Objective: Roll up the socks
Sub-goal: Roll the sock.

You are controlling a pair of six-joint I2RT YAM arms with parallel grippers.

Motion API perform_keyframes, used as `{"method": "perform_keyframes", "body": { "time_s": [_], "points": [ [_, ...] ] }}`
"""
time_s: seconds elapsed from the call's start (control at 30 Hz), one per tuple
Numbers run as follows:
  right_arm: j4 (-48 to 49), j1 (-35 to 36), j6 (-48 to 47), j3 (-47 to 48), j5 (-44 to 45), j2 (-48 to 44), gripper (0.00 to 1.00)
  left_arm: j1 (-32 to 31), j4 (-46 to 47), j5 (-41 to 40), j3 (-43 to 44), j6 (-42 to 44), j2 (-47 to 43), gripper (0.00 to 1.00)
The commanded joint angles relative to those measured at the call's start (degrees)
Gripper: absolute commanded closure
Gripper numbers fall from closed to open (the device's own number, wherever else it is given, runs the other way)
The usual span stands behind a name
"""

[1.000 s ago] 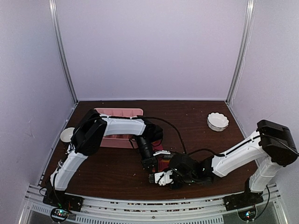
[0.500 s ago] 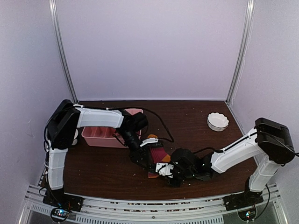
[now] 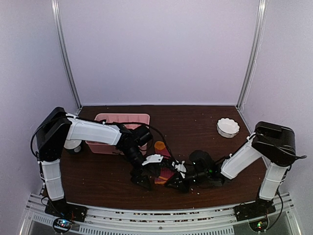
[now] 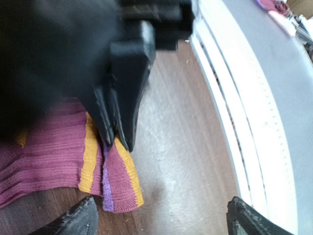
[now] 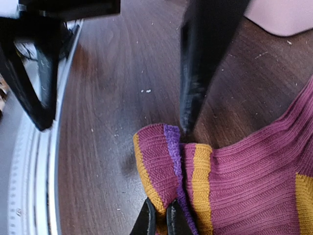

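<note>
The socks (image 5: 254,181) lie flat on the dark wooden table, striped dark red, orange and purple; in the top view the socks (image 3: 164,171) sit mid-table between both grippers. My right gripper (image 5: 161,221) is shut on the folded cuff corner. My left gripper (image 4: 164,223) stands wide open over the same corner, one finger on each side, holding nothing. From above, the left gripper (image 3: 145,171) faces the right gripper (image 3: 171,183) across the fabric. The right gripper's fingers (image 4: 122,112) show pinching the socks (image 4: 54,152) in the left wrist view.
A pink tray (image 3: 124,118) stands at the back left, behind the left arm. A white bowl (image 3: 228,127) sits at the back right. A second white dish (image 3: 72,145) is partly hidden by the left arm. The metal rail (image 4: 254,122) runs close beside the socks.
My left gripper has opened wide and let go of the socks, its arm swinging leftward and higher. My right gripper has shut on the cuff corner. The socks now lie spread out.
</note>
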Motion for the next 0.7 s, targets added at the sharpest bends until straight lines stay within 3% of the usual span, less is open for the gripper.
{"method": "perform_keyframes", "body": {
  "time_s": [0.0,0.17,0.27,0.4,0.67],
  "points": [
    [-5.98,-2.27,10.13,-4.13,-8.38,7.89,1.0,0.28,8.69,-2.32,-0.74,-0.34,-1.95,0.12],
    [-3.74,-4.2,13.99,-4.41,-10.84,10.65,1.0,0.18,12.82,-4.19,-0.48,-3.17,0.08,0.24],
    [-4.67,-4.36,14.71,-3.85,-11.3,11.46,1.0,-0.19,12.7,-3.65,0.29,-3.43,0.93,0.26],
    [-5.5,-5.0,15.95,-2.81,-11.76,12.67,1.0,-1.34,9.36,-3.39,3.27,-2.36,3.53,0.33],
    [-3.44,-5.69,19.34,-2.39,-12.28,13.46,1.0,-1.67,1.97,-4.56,9.7,-3.15,10.06,0.59]
  ]
}}
